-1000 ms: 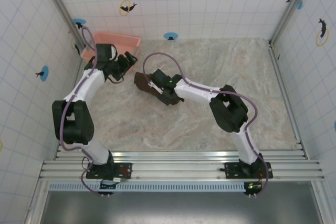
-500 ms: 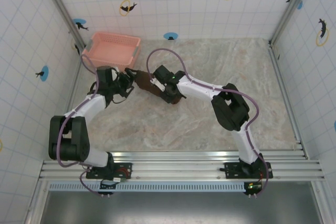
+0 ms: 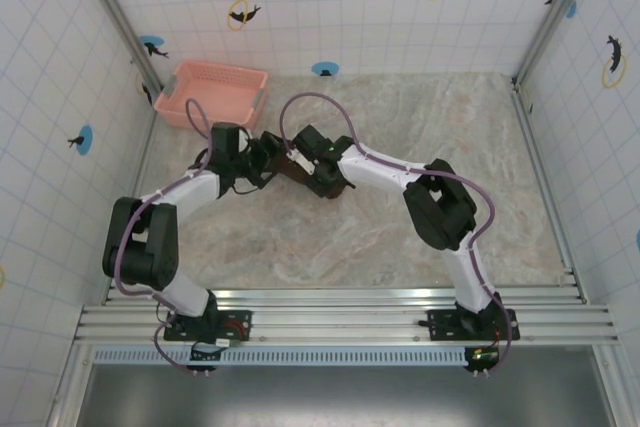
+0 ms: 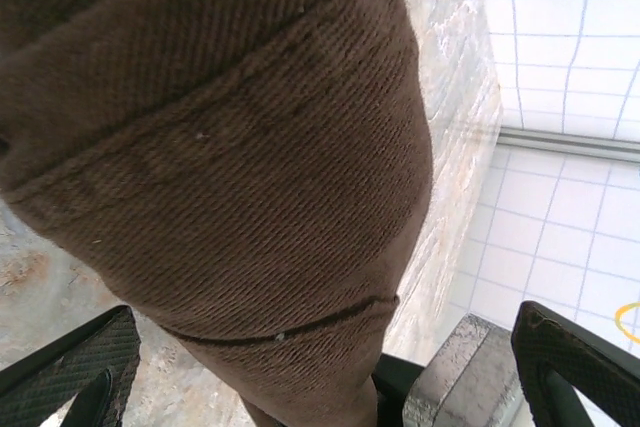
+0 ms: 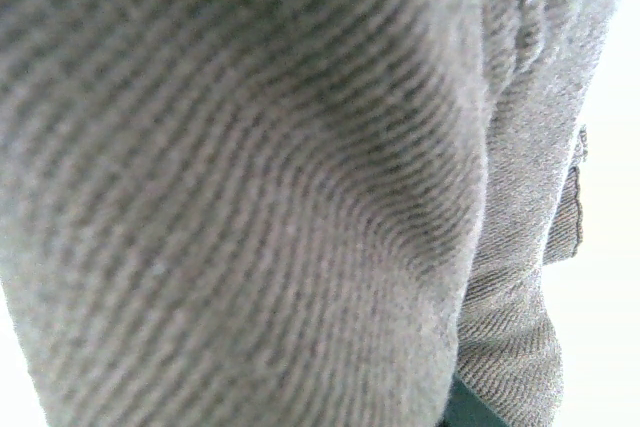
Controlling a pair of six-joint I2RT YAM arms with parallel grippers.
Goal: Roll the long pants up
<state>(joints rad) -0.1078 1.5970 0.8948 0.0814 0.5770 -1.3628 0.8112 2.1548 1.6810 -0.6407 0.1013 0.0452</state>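
Two hands at one folded strip. Farthest left, beyond and behind the left hand (image 3: 258,155): a pink basket (image 3: 210,95) against the wall, well apart from the work and blocking nothing. Left hand spread wide, holding nothing, with ribbed pads (image 4: 75,367) on either side of the near end of the long pants (image 3: 283,164). Probably poised that way to close on that end and keep the folds from springing loose. Between the two hands, the pants lie folded into a long strip, not yet rolled up, on the desk (image 3: 420,127), with a seam line crossing the cloth in the left wrist view. To the right, the right hand (image 3: 312,172) pressed into the strip and apparently clamped on the cloth, judging by the ribbed fabric bulging right up against its camera. Likely there to pin the folds in place. Little room between the hands, and the right arm's wrist and cable loop arched just beyond the strip, so some risk of a knock when closing in.
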